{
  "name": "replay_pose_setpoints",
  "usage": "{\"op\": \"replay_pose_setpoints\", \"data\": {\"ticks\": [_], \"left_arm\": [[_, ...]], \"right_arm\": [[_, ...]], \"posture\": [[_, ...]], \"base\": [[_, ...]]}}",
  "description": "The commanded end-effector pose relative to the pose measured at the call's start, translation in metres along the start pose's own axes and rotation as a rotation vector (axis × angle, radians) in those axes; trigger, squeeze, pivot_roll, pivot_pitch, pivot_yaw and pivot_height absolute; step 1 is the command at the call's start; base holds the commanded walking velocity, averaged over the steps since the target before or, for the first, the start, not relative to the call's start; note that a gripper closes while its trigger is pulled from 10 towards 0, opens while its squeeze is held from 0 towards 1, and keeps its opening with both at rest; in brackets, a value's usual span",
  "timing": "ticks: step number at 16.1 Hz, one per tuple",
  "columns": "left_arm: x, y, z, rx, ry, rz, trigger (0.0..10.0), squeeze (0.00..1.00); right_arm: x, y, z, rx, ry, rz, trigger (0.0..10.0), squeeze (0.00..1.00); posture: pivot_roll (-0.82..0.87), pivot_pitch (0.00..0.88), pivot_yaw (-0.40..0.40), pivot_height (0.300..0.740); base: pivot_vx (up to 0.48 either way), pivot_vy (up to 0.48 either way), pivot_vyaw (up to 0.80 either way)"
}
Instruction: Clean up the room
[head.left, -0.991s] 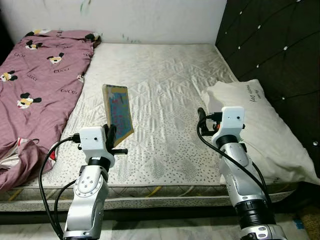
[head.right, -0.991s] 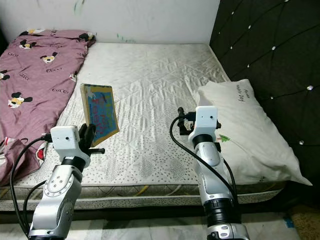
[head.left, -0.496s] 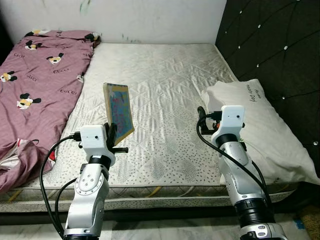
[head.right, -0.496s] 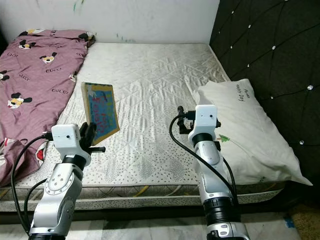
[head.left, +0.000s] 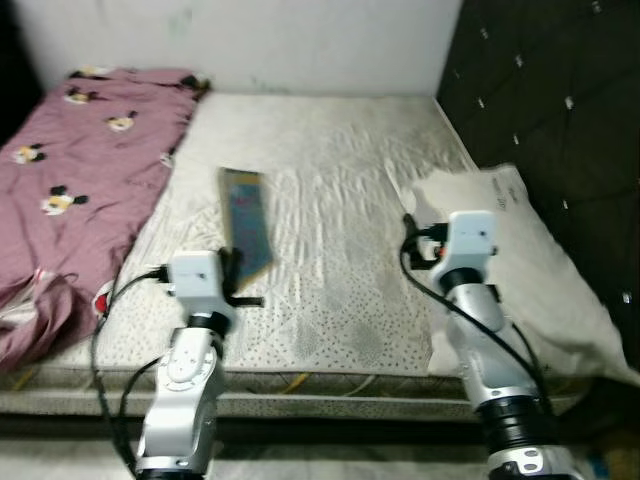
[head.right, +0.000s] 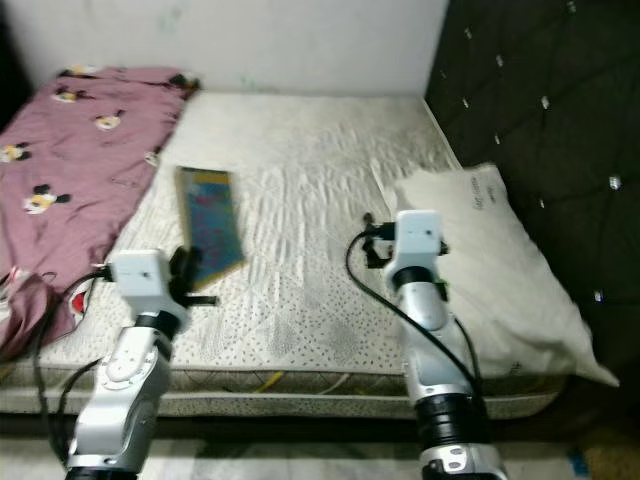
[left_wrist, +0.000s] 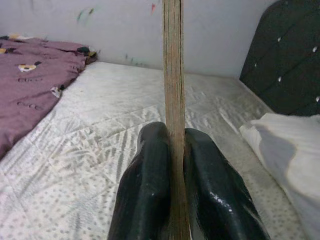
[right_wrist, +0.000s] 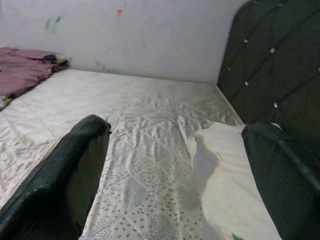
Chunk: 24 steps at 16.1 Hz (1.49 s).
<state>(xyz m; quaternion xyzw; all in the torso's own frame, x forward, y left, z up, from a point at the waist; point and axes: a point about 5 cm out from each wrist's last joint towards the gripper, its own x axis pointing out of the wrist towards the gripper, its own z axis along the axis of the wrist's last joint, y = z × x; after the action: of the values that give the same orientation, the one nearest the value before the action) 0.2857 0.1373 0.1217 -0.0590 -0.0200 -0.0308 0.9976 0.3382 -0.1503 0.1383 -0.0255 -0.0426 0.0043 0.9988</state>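
My left gripper (head.left: 233, 276) is shut on a thin book (head.left: 246, 220) with a blue patterned cover, held upright over the front left of the mattress (head.left: 330, 170). In the left wrist view the book's edge (left_wrist: 173, 90) stands between the two black fingers (left_wrist: 145, 195). My right gripper (head.left: 412, 235) hovers open above the mattress, close to the white pillow (head.left: 520, 250). The right wrist view has its fingers (right_wrist: 75, 170) spread wide with nothing between them, and the pillow (right_wrist: 225, 170) lies just ahead.
A pink blanket (head.left: 70, 160) with cartoon prints covers the bed's left side and bunches at the front left corner. A black tufted headboard (head.left: 550, 90) rises on the right. A white wall (head.left: 250, 40) closes the far end. The picture is blurred.
The whole picture has shifted and blurred, so the camera has moved. Both grippers and the book have shifted slightly relative to the bed.
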Motion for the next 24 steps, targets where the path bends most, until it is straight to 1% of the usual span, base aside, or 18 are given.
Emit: {"op": "replay_pose_setpoints", "data": {"ticks": [1, 5, 7, 9, 10, 12, 14, 16, 21, 24], "left_arm": [[0.001, 0.006, 0.007, 0.007, -0.037, 0.029, 10.0, 0.00], [0.002, 0.004, 0.007, 0.003, -0.038, 0.020, 10.0, 0.00], [0.004, 0.003, 0.010, 0.002, -0.067, 0.005, 10.0, 0.00], [0.003, 0.000, 0.010, 0.021, -0.071, -0.014, 10.0, 0.00], [0.001, -0.002, 0.009, -0.005, -0.070, -0.034, 10.0, 0.00], [0.000, -0.005, 0.009, -0.020, -0.076, -0.059, 10.0, 0.00], [0.000, -0.004, 0.009, -0.019, -0.077, -0.056, 10.0, 0.00], [0.001, -0.003, 0.010, -0.021, -0.080, -0.057, 10.0, 0.00], [0.001, -0.006, 0.010, -0.032, -0.082, -0.077, 10.0, 0.00], [0.001, -0.006, 0.010, -0.031, -0.081, -0.078, 10.0, 0.00]], "right_arm": [[0.001, 0.007, 0.001, 0.005, -0.003, 0.021, 10.0, 0.00], [0.000, 0.007, -0.002, 0.013, 0.004, 0.019, 10.0, 0.00], [0.000, 0.008, -0.003, 0.016, 0.007, 0.017, 10.0, 0.00], [-0.001, 0.008, -0.004, 0.022, 0.012, 0.016, 10.0, 0.00], [-0.001, 0.008, -0.005, 0.024, 0.014, 0.018, 10.0, 0.00], [-0.001, 0.008, -0.005, 0.027, 0.016, 0.020, 10.0, 0.00], [-0.001, 0.010, -0.006, 0.028, 0.018, 0.023, 10.0, 0.00], [-0.001, 0.010, -0.007, 0.027, 0.021, 0.027, 10.0, 0.00], [0.000, 0.010, -0.007, 0.023, 0.022, 0.026, 10.0, 0.00], [0.000, 0.010, -0.008, 0.022, 0.025, 0.028, 10.0, 0.00]], "posture": [[0.01, 0.039, -0.028, 0.740], [0.01, 0.038, -0.026, 0.740], [0.01, 0.038, -0.025, 0.740], [0.01, 0.038, -0.025, 0.740], [0.01, 0.038, -0.025, 0.740], [0.01, 0.038, -0.025, 0.740], [0.00, 0.037, -0.022, 0.740], [0.00, 0.036, -0.022, 0.740], [0.00, 0.036, -0.021, 0.740], [0.01, 0.033, -0.021, 0.740]], "base": [[0.000, -0.356, 0.00], [0.000, -0.356, 0.00], [0.000, 0.000, 0.00], [0.000, 0.000, 0.00], [0.000, 0.000, 0.00], [0.000, 0.000, 0.00], [0.000, 0.000, 0.00], [0.268, 0.000, 0.00], [0.310, 0.000, 0.00], [0.321, 0.000, 0.00]]}}
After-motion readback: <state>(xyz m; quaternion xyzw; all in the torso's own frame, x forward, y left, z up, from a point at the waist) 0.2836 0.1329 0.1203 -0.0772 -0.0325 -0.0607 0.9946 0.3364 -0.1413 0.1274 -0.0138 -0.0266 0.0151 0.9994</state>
